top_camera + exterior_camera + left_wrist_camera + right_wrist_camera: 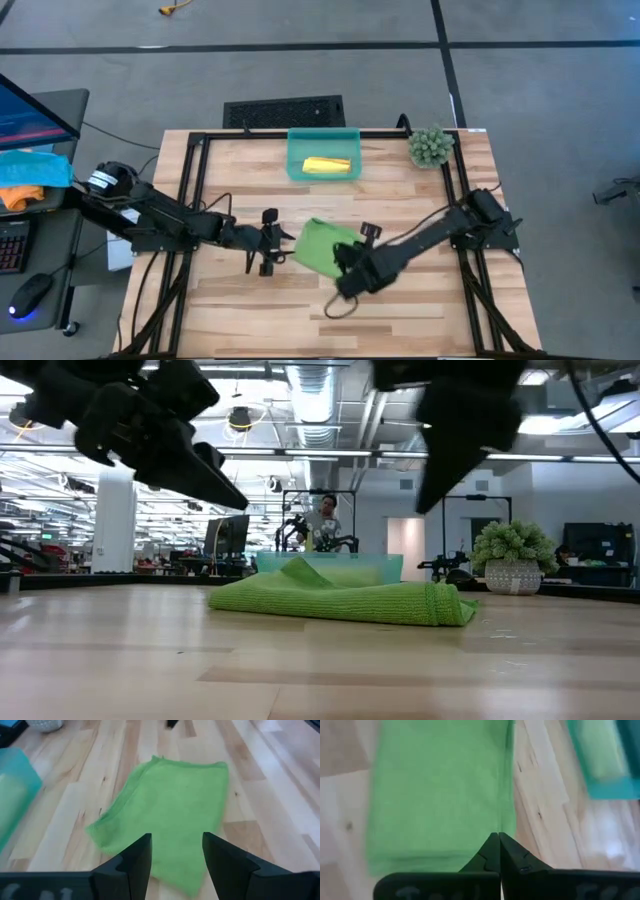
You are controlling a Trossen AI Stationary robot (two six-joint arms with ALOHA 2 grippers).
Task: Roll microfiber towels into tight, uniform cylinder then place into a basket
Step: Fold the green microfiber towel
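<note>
The lime green towel [318,243] lies folded flat on the middle of the table, with a thicker fold at one end [448,605]. My left gripper [175,851] stands open just left of it [281,241], above the wood, pointing at the towel [170,810]. My right gripper [498,845] is shut and hangs clear above the towel's near right part [343,262]. The yellow towel [327,166] lies rolled in the teal basket [296,150] at the table's far edge.
A small potted plant [430,146] stands at the far right corner of the table. A black vented panel [285,110] lies beyond the far edge. Bare wood stretches along the near side [300,320]. A person [325,520] is in the room beyond.
</note>
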